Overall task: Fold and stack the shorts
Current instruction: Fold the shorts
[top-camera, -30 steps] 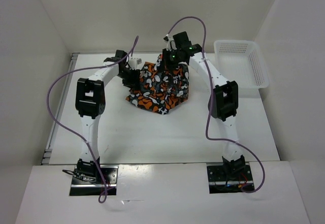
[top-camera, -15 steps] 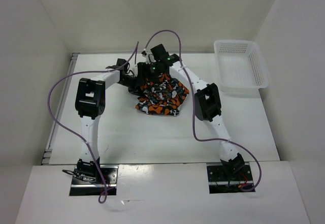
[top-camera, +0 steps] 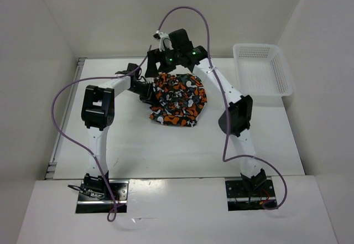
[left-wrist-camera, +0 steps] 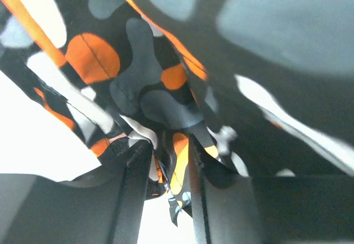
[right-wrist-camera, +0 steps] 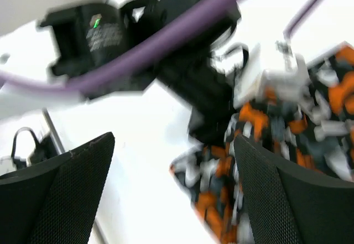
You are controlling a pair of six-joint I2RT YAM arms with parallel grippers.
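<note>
The shorts, blotched orange, black, grey and white, lie in a folded heap at the back middle of the table. My left gripper is at their left edge. In the left wrist view its fingers stand part-way apart with a fold of the shorts between them, and white table shows in the gap. Whether they pinch it I cannot tell. My right gripper hovers above the heap's back left corner. It is wide open and empty, with the shorts below it.
A white mesh basket stands at the back right. The left arm's wrist and its purple cable cross close under the right gripper. White walls close in the table on three sides.
The right gripper carried its side of the shorts over to the left, let go, opened wide and rose away. The shorts now lie in a smaller heap. The left gripper stayed at their left edge.
</note>
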